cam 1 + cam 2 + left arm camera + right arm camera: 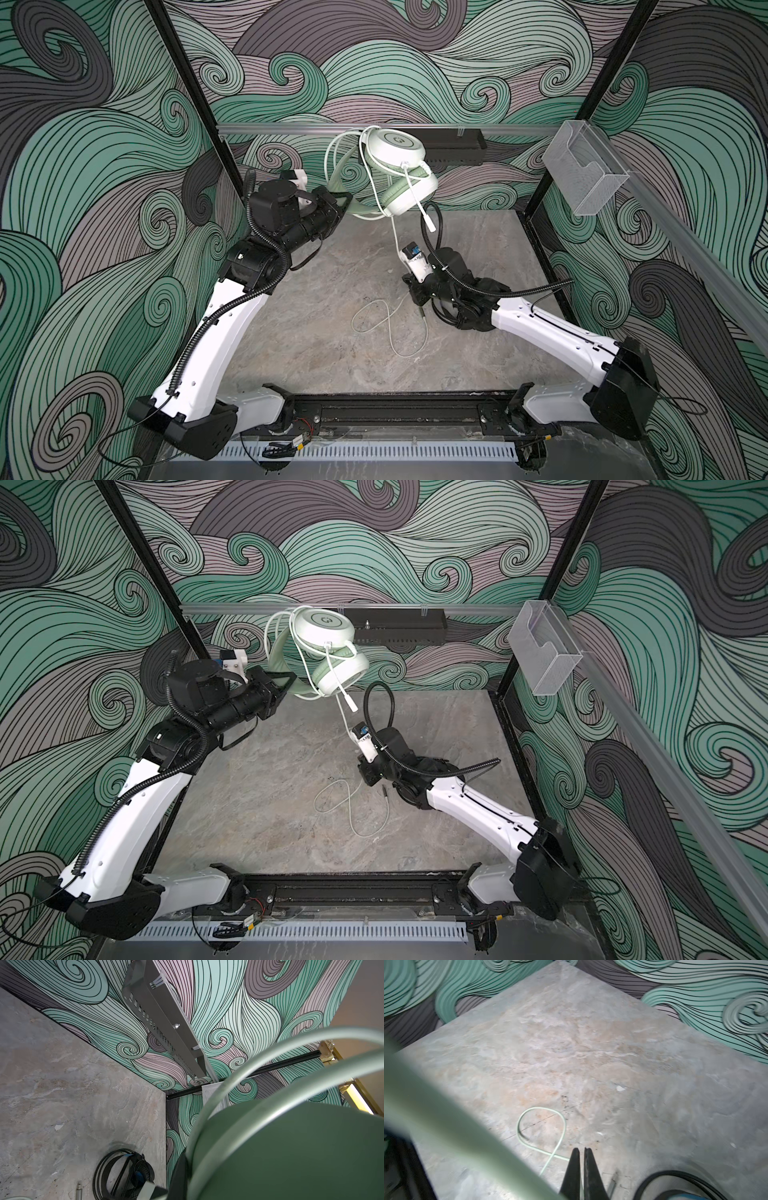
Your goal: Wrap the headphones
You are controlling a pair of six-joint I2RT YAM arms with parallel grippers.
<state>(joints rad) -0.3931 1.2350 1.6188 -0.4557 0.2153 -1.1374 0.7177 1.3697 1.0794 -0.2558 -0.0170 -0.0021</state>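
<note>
While the left gripper [344, 204] is clenched on the padded headband of the mint-green headset [395, 174], that headset hangs in the air over the table's 12 o'clock edge in both top views. Its two white earcups sit one above the other, and turns of white cable [538, 1108] are already looped around the band. From the lower earcup the cable drops past the right arm's wrist and ends in a loose figure-eight lying flat near the middle of the marble table [311, 270]. At about 1 o'clock of that loop the right gripper [581, 1150] points down well above the tabletop. Its jaws are pressed together with nothing visible between the tips; whether they pinch the cable farther back cannot be told. In the left wrist view the black headset [124, 1172] lies on the table with black cord in loops about it.
</note>
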